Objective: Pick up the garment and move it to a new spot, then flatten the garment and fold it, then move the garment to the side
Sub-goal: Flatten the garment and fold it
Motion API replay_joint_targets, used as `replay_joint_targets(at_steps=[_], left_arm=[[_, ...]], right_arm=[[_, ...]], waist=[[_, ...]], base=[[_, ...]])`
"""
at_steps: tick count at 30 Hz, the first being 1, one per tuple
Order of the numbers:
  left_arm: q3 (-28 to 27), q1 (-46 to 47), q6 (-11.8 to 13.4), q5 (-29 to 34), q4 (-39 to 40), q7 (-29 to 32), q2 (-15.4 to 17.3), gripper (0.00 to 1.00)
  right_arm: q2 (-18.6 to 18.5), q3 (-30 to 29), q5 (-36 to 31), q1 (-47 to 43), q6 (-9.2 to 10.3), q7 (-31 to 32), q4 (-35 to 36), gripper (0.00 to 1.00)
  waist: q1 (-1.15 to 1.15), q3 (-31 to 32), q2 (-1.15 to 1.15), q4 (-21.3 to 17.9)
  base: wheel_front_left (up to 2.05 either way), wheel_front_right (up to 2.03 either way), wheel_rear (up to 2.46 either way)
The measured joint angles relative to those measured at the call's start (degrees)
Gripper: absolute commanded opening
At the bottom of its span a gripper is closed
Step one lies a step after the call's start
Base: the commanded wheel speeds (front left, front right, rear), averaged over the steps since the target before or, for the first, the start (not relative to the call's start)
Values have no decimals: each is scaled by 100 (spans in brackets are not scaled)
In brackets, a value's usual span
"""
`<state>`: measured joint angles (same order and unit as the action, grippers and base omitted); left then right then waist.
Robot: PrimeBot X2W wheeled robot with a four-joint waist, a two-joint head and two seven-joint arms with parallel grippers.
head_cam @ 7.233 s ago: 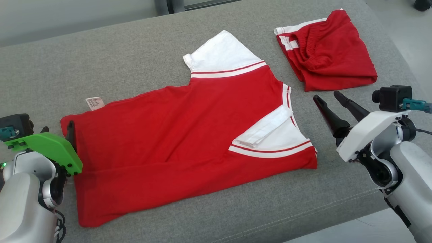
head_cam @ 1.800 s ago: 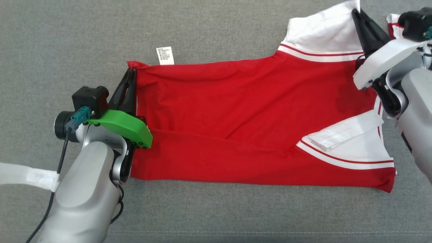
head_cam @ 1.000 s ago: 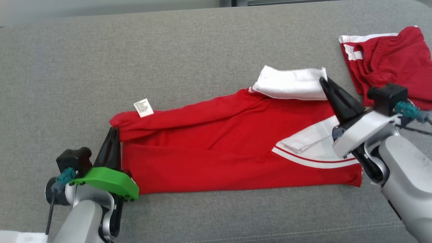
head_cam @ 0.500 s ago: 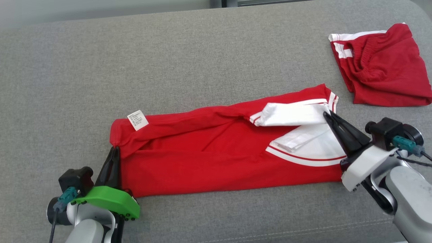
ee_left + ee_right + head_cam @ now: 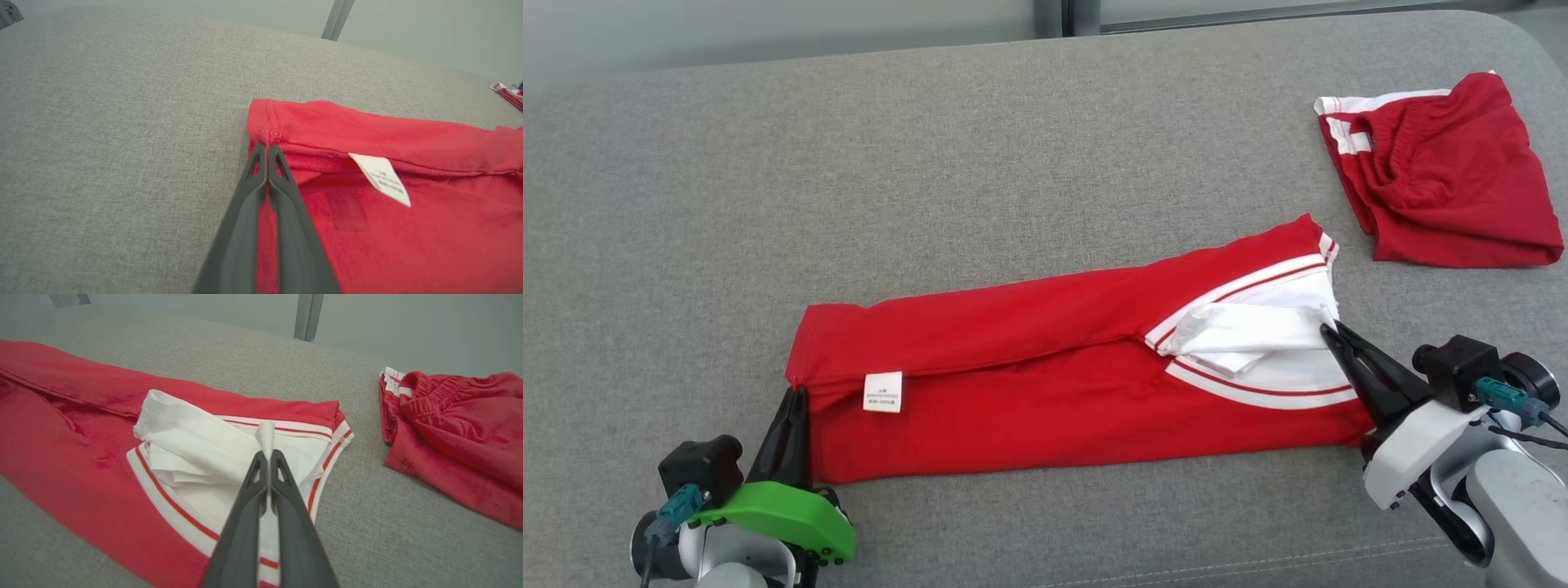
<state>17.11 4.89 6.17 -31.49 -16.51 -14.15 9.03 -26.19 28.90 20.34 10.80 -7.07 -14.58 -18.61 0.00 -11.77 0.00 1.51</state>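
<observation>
Looking down on a broad grey woven upholstered surface [image 5: 931, 163] bearing a long red jersey shirt with white striped sleeves [image 5: 1029, 392], folded lengthwise into a narrow band near the front edge. Noting a folded pair of red shorts with white trim [image 5: 1445, 188] lying well apart at the far right. Clamping the shirt's left hem corner with the green-capped left gripper [image 5: 795, 400], fingers pressed together on cloth; pinching a white sleeve fold in the white-capped right gripper [image 5: 1331, 331], likewise closed. Showing a small white care label [image 5: 883, 391] near the left end.

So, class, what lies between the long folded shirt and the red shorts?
Nothing: bare grey cushion separates shirt and shorts, clearest in the head view.
</observation>
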Motion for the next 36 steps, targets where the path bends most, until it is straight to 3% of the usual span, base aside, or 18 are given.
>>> replay_joint_targets(at_steps=[4, 7, 9, 10, 11, 12, 13, 27, 36], left_arm=[[0, -62, 43, 0, 3, 67, 20, 0], [1, -82, 43, 1, 2, 138, 47, 1], [1, -94, 44, 5, -2, 177, 59, 29], [0, -106, 44, 5, -1, 188, 59, 41], [0, -125, 44, 7, -1, 216, 59, 58], [2, -146, 45, 7, 0, 236, 59, 87], [2, -159, 47, 7, 3, 254, 59, 100], [-243, -318, 59, 9, 227, 334, 118, 100], [-402, -319, 67, 207, 541, 189, 133, 100]], right_arm=[[-2, -66, -110, -74, 1, 0, 13, 0], [0, -124, -245, -94, 2, 0, 30, 14], [-7, -131, -328, -122, 2, 0, 21, 43], [-7, -140, -335, -159, 2, 0, 15, 49], [-10, -140, -346, -209, 2, 0, 5, 78], [-15, -136, -383, -253, 2, 0, -10, 100], [-26, -135, -422, -298, 2, 0, -18, 100], [-175, -347, -634, -567, 11, 0, -229, 100], [86, -1028, 237, -606, 11, 0, -409, 100]], waist=[[0, 22, 0, -6], [0, 42, 0, -17], [0, 55, 0, -28], [0, 61, 0, -34], [0, 67, 0, -40], [0, 72, 0, -46], [0, 77, 0, -52], [0, 132, 0, -91], [0, 261, 0, -43]], base=[[0, 0, 0], [0, 0, 0], [0, 0, 0], [0, 0, 0], [0, 0, 0], [0, 0, 0], [0, 0, 0], [0, 0, 0], [0, 0, 0]])
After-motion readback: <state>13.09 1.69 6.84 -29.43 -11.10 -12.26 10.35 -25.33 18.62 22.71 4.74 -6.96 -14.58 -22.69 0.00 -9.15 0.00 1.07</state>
